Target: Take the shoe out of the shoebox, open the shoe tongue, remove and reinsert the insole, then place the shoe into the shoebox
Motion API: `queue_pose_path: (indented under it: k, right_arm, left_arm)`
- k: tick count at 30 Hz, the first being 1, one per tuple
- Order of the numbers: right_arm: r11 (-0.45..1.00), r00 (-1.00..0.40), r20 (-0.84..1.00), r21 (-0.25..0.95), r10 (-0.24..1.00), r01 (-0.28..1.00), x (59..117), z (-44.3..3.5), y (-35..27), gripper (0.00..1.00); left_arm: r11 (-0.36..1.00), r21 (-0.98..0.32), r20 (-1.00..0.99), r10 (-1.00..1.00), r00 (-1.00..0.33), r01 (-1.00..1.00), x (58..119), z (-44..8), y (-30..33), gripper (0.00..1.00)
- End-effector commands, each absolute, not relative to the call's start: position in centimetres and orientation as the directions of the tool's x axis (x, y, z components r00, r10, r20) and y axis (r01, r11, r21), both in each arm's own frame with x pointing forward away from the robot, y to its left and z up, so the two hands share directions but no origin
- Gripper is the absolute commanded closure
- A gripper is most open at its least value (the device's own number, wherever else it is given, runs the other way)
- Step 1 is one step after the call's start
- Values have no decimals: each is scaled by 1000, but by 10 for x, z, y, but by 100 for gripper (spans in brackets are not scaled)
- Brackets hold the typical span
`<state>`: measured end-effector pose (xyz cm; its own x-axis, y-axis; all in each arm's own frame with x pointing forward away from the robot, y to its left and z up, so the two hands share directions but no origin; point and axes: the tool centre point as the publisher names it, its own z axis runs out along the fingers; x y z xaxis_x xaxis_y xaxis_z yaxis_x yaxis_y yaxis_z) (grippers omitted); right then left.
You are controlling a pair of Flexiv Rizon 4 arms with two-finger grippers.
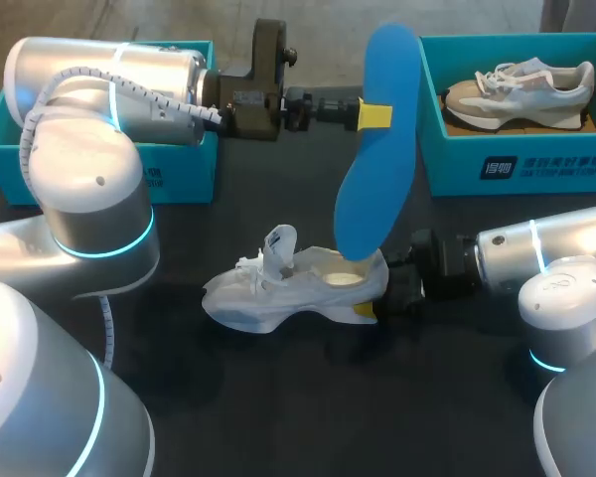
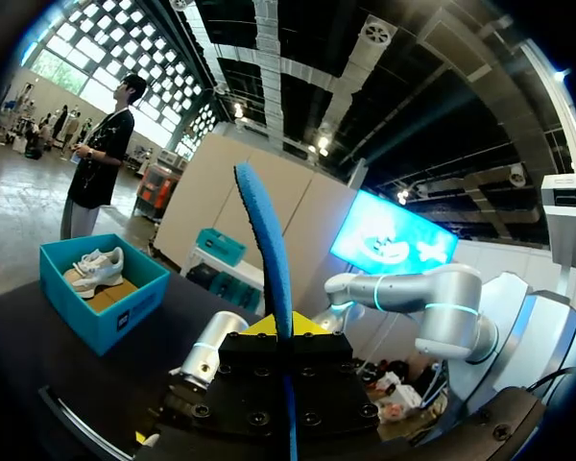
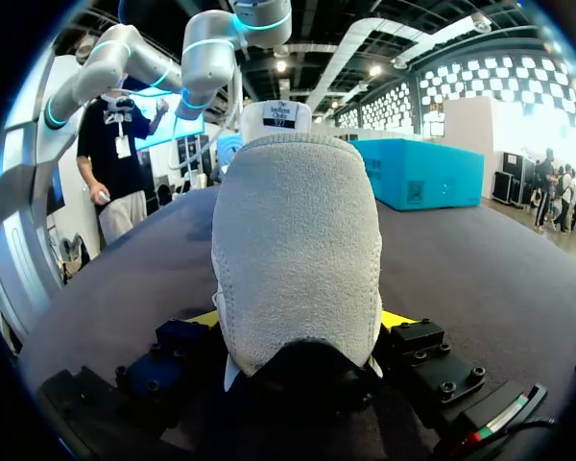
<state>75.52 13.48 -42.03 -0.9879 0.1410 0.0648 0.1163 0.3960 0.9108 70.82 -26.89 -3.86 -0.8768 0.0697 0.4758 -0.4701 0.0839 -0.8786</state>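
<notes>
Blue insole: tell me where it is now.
In the head view the blue insole stands above the table, pinched by the left gripper, its lower end well above the white shoe, whose heel the right gripper holds.

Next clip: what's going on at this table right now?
The left end effector is shut on a blue insole, holding it upright with its lower end well above the white shoe. The right end effector grips that shoe's heel, steadying it on the table. A second shoe lies in the shoebox.
</notes>
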Motion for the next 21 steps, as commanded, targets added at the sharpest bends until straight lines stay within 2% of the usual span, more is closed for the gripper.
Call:
queue_pose_path:
  k: [1,10,21]
  right_arm:
    - [400,-988,66,909,142,118,757,-423,136,100]
    - [400,-988,66,909,142,118,757,-423,136,100]
    - [400,-988,66,909,142,118,757,-423,136,100]
  left_arm:
    - [83,-879,476,67,-877,-470,706,-39,-268,100]
    - [83,-879,476,67,-877,-470,706,-39,-268,100]
    - [34,-775,632,68,-772,-631,689,-7,-283,100]
